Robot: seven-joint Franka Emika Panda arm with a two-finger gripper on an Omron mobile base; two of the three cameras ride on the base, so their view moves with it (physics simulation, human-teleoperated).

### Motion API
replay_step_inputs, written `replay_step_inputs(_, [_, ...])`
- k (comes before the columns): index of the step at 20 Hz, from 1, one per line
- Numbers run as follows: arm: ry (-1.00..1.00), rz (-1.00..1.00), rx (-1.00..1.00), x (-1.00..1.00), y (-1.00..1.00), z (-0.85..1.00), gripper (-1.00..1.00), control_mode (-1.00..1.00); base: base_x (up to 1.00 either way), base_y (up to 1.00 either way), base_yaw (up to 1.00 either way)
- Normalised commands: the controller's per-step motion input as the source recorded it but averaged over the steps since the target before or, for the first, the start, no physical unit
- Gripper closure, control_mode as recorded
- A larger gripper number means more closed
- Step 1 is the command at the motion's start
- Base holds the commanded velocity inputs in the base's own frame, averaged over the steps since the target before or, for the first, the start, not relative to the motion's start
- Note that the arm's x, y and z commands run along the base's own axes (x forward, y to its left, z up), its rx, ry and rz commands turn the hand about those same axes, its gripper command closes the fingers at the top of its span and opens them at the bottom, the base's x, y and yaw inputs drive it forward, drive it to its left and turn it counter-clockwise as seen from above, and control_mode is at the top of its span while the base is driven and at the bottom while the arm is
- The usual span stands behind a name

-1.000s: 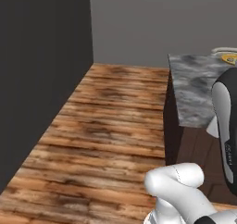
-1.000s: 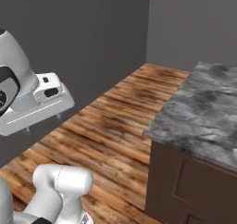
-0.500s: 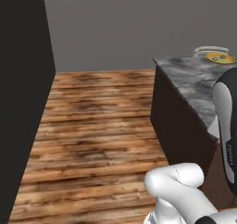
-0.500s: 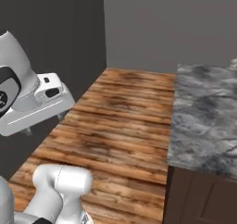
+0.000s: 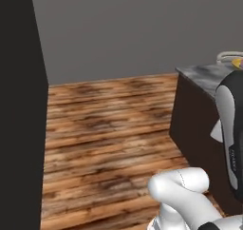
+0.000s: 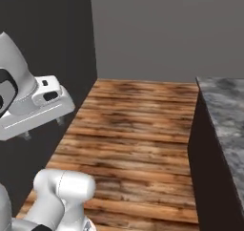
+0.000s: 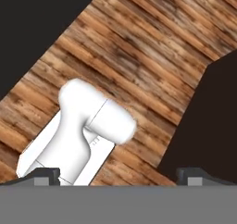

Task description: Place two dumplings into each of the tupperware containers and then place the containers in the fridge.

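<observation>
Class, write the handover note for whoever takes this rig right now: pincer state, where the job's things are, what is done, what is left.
Pincer: open, empty, hanging over the wooden floor.
Job's things: no dumplings, tupperware containers or fridge in sight. A plate sits at the far end of the marble counter to the right.
Done: nothing that can be confirmed.
Left: find the dumplings, put two in each container, put the containers in the fridge.

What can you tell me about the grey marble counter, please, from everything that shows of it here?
The counter has a mottled grey, marble-like top over a dark, nearly black cabinet body. It stands on the wooden plank floor, at the right of both base views, its top cut off by the picture edge. In the left base view something yellow with a pale rim rests at its far end.
</observation>
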Motion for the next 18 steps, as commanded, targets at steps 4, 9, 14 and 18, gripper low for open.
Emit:
replay_step_inputs(4, [0.0, 0.0, 0.0, 0.0, 0.0, 0.0, -1.0, 1.0, 1.0, 0.68, -0.18])
replay_step_inputs(9, [0.0, 0.0, 0.0, 0.0, 0.0, 0.0, -1.0, 1.0, 1.0, 0.68, -0.32])
replay_step_inputs(14, [0.0, 0.0, 0.0, 0.0, 0.0, 0.0, -1.0, 1.0, 1.0, 0.19, -0.21])
replay_step_inputs(18, [0.0, 0.0, 0.0, 0.0, 0.0, 0.0, -1.0, 1.0, 1.0, 0.0, -0.09])
